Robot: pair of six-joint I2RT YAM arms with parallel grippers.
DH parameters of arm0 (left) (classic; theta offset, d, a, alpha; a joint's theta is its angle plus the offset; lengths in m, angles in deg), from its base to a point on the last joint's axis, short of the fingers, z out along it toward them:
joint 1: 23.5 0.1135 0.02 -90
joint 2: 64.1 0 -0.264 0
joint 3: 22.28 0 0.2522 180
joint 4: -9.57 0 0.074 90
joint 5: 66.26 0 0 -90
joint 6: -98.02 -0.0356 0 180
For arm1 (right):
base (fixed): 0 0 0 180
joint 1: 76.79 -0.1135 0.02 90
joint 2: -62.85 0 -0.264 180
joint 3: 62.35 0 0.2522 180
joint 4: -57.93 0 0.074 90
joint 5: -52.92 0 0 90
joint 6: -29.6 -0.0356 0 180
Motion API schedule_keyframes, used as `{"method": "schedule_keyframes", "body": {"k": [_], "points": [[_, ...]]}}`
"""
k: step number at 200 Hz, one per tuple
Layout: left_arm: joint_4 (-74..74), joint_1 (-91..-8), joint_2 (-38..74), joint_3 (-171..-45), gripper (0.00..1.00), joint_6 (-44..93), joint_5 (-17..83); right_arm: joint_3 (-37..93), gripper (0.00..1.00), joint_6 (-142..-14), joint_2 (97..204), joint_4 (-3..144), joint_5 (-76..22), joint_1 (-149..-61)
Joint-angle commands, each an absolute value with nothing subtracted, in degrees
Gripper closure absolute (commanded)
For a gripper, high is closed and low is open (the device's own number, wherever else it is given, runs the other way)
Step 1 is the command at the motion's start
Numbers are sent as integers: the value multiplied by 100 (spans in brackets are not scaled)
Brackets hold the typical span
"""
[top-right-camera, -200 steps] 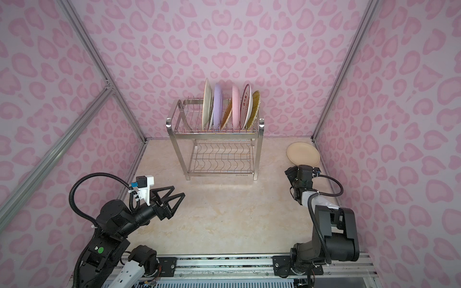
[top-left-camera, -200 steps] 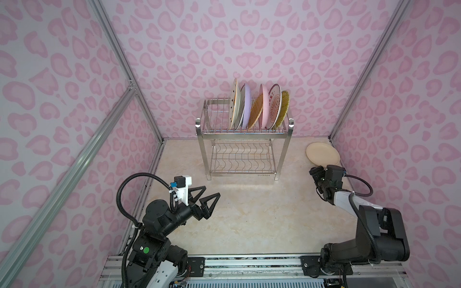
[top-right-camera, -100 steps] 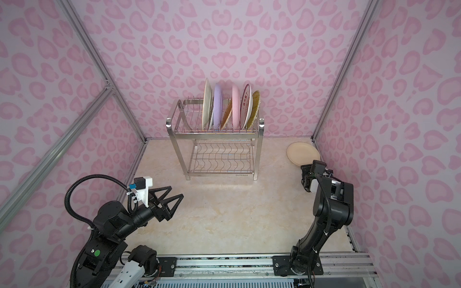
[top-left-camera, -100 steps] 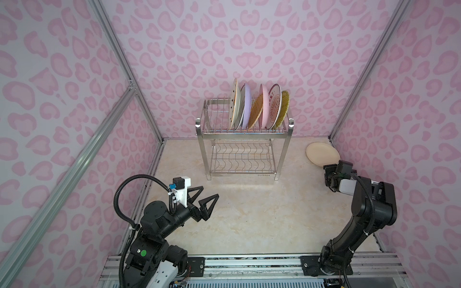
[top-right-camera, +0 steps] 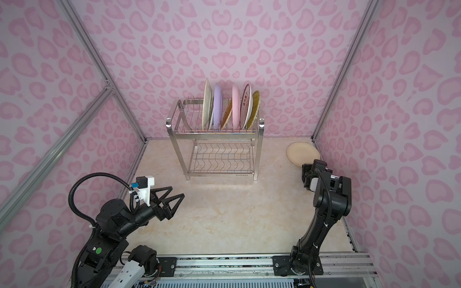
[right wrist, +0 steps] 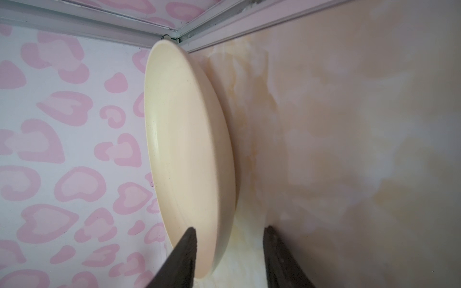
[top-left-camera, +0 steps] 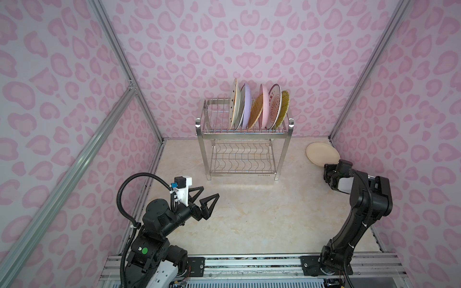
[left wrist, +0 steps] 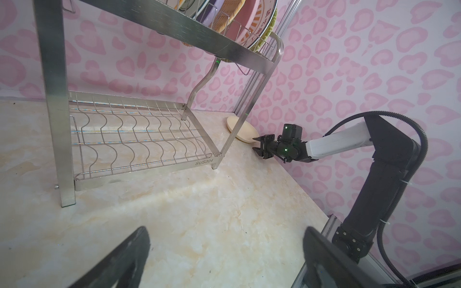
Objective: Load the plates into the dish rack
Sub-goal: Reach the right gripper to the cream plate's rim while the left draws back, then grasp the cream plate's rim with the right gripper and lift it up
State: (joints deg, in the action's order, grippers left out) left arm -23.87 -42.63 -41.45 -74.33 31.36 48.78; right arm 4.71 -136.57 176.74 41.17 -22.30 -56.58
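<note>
Dish rack: we see the two-tier steel wire dish rack (top-left-camera: 244,136) (top-right-camera: 214,134) standing on its four legs at the middle of the tabletop's (top-left-camera: 249,212) back edge. The left wrist view shows its front bar (left wrist: 174,27) from below.
Racked plates: they stand on edge between the upper-tier prongs, toward the rack's right end. From left to right we make out the star-patterned plate (top-left-camera: 234,104), lilac plate (top-left-camera: 247,104), orange woven-look plate (top-left-camera: 257,111), pink plate (top-left-camera: 265,99), orange-radial white plate (top-left-camera: 274,109) and yellow plate (top-left-camera: 285,104). The orange woven-look plate is tilted more than its neighbours.
Cream plate: the plain cream plate (top-left-camera: 321,153) (top-right-camera: 301,152) (left wrist: 247,133) (right wrist: 184,139) lies flat and face up in the back right corner of the tabletop, well apart from the rack.
Right tool: the right tool (top-left-camera: 328,172) (left wrist: 256,144) (right wrist: 229,228) sits low at the cream plate's front rim. Its fingers are partly spread and straddle the rim. One finger (right wrist: 184,249) is over the plate's face, and a strip of tabletop shows between the other and the rim. We see no pinch.
Left tool: the left tool (top-left-camera: 210,191) (top-right-camera: 178,191) (left wrist: 225,228) is spread wide and holds nothing. It is raised above the tabletop near the left edge, toward the front, and points at the rack.
</note>
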Motion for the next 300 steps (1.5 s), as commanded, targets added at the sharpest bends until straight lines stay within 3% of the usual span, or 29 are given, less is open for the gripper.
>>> {"method": "schedule_keyframes", "body": {"k": [1, 76, 116, 167, 209, 236, 300], "points": [[-2283, -4242, -4118, -7498, 3, 3052, 4882, 454, 58, -13791, 17770, 4307, -2163, -5666], [-2251, -4074, -4081, -7483, 3, 3104, 5007, 382, 83, -13903, 17941, 3879, -1982, -5653], [-2256, -4051, -4108, -7472, 3, 3123, 5025, 109, 90, -13777, 17676, 3677, -1938, -5640], [-2273, -4031, -4202, -7455, 3, 3145, 5008, -637, 100, -13528, 16718, 3588, -2075, -5640], [-2308, -4029, -4275, -7454, 3, 3141, 4935, -1377, 100, -13400, 15624, 3653, -2148, -5725], [-2335, -4029, -4275, -7454, 3, 3157, 4916, -1773, 100, -13127, 14567, 4405, -2280, -5746], [-2328, -4035, -4111, -7463, 3, 3206, 4988, -1866, 100, -12089, 11778, 8134, -3463, -5898]]}}
